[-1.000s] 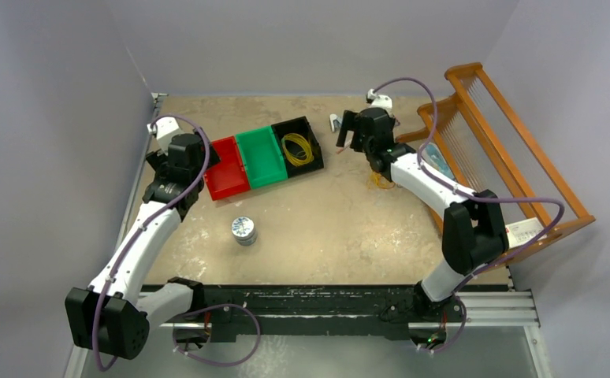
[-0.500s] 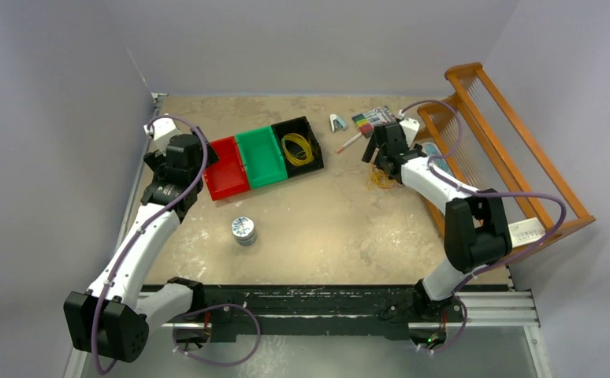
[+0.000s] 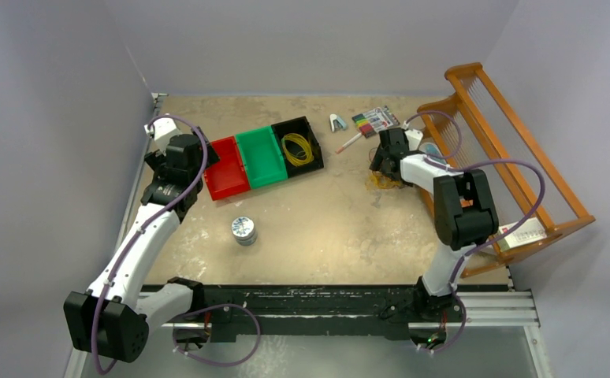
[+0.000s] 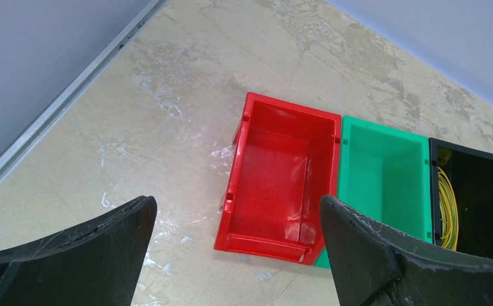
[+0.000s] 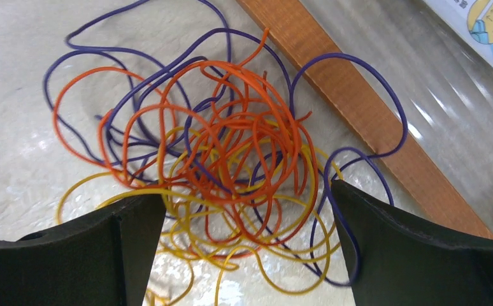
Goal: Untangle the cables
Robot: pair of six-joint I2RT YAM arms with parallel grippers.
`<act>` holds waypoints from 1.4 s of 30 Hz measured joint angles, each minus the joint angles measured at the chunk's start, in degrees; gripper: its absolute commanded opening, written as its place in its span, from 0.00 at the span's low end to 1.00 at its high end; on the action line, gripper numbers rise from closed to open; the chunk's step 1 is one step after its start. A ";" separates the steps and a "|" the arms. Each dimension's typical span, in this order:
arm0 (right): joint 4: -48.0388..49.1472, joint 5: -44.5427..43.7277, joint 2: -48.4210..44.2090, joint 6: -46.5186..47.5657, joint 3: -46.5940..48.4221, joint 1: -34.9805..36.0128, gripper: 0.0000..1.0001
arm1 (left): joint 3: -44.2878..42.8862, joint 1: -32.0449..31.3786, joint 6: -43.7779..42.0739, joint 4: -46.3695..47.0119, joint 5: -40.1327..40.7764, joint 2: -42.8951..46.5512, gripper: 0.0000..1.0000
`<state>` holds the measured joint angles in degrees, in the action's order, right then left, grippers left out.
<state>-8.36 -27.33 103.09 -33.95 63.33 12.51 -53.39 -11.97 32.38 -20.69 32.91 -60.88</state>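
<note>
Coiled yellow cable [image 3: 300, 148] lies in the black bin [image 3: 290, 122].

One red bin [image 4: 276, 178], one green bin [image 4: 384, 172], one black bin [image 4: 486, 191] sat before the left jaws; one three-coloured tangle of cables [image 5: 244, 146] lay between the right jaws.

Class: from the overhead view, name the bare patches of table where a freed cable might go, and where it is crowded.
Bare: the wide middle between the tin and the tangle, and the far strip behind the red bin and green bin, both empty themselves. Crowded: the far right, around the tangle, markers and wooden rack.
</note>
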 measured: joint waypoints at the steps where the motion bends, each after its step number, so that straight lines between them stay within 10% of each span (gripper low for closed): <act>1: 0.22 0.13 0.68 0.24 0.04 -0.24 0.99 | 0.00 0.00 0.00 0.00 -0.02 0.00 1.00; 7: 3.06 2.49 4.26 2.43 1.22 -0.90 0.85 | 0.00 0.07 0.00 0.02 -0.66 -0.02 0.99; 22: 8.46 6.62 4.55 8.07 1.38 -0.90 0.02 | 0.00 0.70 0.00 0.00 -3.48 -1.16 0.97; 42: 2.99 19.87 -8.92 13.20 -5.40 10.88 0.00 | 0.02 0.70 -0.48 0.44 -7.17 -1.16 1.00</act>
<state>-5.37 -7.46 94.17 -20.75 57.93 23.40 -53.36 -11.27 31.90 -20.25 25.74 -62.04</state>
